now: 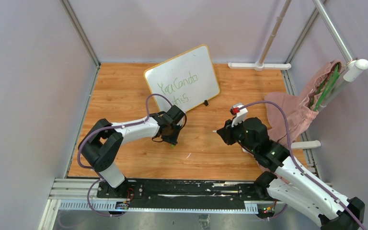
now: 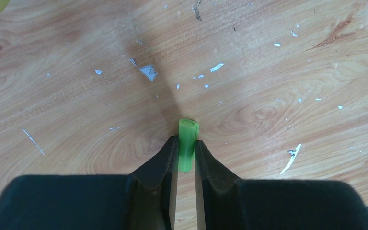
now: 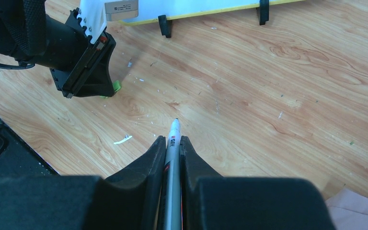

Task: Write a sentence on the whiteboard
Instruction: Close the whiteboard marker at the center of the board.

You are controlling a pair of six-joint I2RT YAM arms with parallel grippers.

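Right, the glossy white rectangular whiteboard with the yellow-orange rim [image 1: 199, 64] is propped at the back of the wooden table [image 1: 120, 96]. The thin green handwritten sentence [image 1: 177, 82] sits on it in two lines, so I judge the writing done and capping the pen next. My left gripper [image 2: 187, 142] is low over the wood, fingers narrow and pinching a small green plastic cap [image 2: 189, 128] from both sides, one end poking out past the fingertips. My right gripper [image 3: 172, 140] is clamped on a slim pale marker pen [image 3: 174, 128], bare tip forward, well apart from the cap. Here's my worry: that pinch looks shallow, so the cap could twist or pop free on the lift. If it tilts, the tip misses the opening and smears ink. A careless swing could also knock the board off its black clip feet [image 3: 163, 25].
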